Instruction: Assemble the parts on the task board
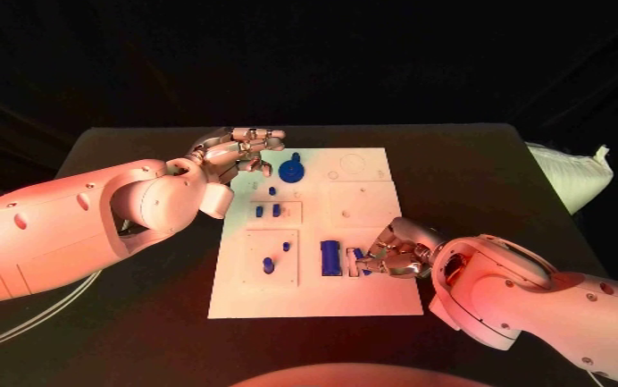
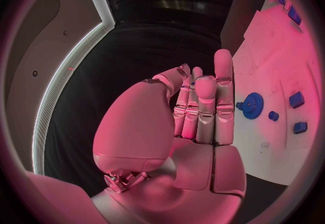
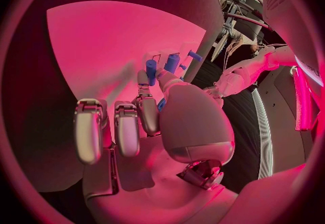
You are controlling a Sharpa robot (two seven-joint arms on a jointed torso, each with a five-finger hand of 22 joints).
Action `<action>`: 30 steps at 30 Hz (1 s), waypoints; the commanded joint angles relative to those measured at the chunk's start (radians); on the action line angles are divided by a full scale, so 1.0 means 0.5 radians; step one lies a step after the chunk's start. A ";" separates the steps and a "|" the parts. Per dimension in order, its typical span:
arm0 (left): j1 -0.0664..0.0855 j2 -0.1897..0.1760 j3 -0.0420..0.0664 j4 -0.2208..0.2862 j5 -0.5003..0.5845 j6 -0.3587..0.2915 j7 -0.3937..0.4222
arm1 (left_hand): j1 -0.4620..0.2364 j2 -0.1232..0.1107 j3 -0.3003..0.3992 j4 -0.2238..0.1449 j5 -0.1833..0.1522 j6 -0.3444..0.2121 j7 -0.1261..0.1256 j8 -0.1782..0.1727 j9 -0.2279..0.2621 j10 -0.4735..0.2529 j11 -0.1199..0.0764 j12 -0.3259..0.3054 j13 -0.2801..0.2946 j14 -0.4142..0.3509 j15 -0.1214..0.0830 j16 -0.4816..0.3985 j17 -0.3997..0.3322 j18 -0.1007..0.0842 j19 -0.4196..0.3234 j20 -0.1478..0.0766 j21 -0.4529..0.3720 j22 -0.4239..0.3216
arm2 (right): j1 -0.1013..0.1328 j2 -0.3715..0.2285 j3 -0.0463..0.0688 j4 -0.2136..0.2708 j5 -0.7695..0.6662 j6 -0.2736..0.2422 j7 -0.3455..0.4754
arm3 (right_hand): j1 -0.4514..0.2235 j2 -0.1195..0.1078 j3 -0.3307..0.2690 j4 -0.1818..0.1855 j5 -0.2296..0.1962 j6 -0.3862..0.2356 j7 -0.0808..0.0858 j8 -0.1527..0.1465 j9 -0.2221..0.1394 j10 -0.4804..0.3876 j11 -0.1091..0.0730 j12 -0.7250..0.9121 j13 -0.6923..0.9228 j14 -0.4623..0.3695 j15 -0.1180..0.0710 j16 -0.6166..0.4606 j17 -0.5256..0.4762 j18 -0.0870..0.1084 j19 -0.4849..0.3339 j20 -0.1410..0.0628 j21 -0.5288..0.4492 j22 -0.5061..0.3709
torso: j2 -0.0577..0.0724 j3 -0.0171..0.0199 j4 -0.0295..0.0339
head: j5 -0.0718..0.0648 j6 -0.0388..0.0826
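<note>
Blue parts are scattered over the white task board (image 1: 367,293) on the black worktop (image 1: 477,150). Near the right hand (image 1: 393,255) is a blue block (image 1: 331,257) lying at the board's near end, its long axis running from near edge to far edge; the right hand is set just beside it, on the robot's right side of the block. A small blue piece (image 1: 353,262) appears to be held at the right hand's fingertips, though the grip is largely hidden and cannot be confirmed. The left hand (image 1: 241,153) is held at the board's far left edge with fingers straight and close together, nothing in it, and a blue gear (image 1: 292,171) lies just beside it. For the block, the right hand is clearly the nearer.
</note>
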 commanded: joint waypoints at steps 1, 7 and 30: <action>0.001 0.003 0.001 0.006 -0.007 0.039 0.007 | -0.004 0.023 -0.002 -0.009 0.008 -0.013 -0.001 0.011 0.002 -0.016 0.001 0.005 0.003 -0.013 0.002 -0.008 -0.003 0.038 -0.012 -0.001 -0.010 -0.002 | -0.002 0.017 -0.001 -0.009 0.065 -0.004 -0.005 | -0.017 -0.001 -0.017 0.001 0.009 0.010 0.004 -0.012 -0.001 0.076 0.008 0.008 0.241 0.200 -0.003 -0.001 0.488 -0.025 0.118 -0.011 -0.005 0.296 | 0.000 0.0001 -0.001 | 0.004 0.001; 0.001 0.003 0.001 0.007 -0.007 0.040 0.006 | -0.004 0.023 -0.002 -0.009 0.008 -0.013 -0.001 0.011 0.002 -0.016 0.001 0.005 0.003 -0.013 0.002 -0.008 -0.003 0.038 -0.012 -0.001 -0.010 -0.002 | -0.002 0.038 -0.001 -0.029 0.067 0.029 -0.008 | -0.026 -0.006 -0.027 0.004 0.019 0.010 0.005 -0.013 0.000 0.076 0.009 0.007 0.241 0.200 -0.002 -0.002 0.486 -0.024 0.116 -0.011 -0.007 0.293 | 0.000 0.0008 -0.001 | 0.008 0.003; 0.001 0.003 0.001 0.010 -0.007 0.046 0.001 | -0.004 0.024 -0.003 -0.012 0.008 -0.012 -0.001 0.013 0.002 -0.019 0.001 0.010 0.003 -0.015 0.002 -0.007 -0.005 0.038 -0.012 -0.001 -0.011 -0.002 | -0.002 0.086 -0.001 -0.079 0.065 0.099 -0.012 | -0.105 -0.014 -0.110 0.054 0.072 0.012 0.008 -0.017 0.004 0.076 0.013 0.003 0.245 0.199 0.001 -0.004 0.483 -0.023 0.114 -0.008 -0.012 0.288 | 0.000 0.0010 -0.002 | 0.009 -0.004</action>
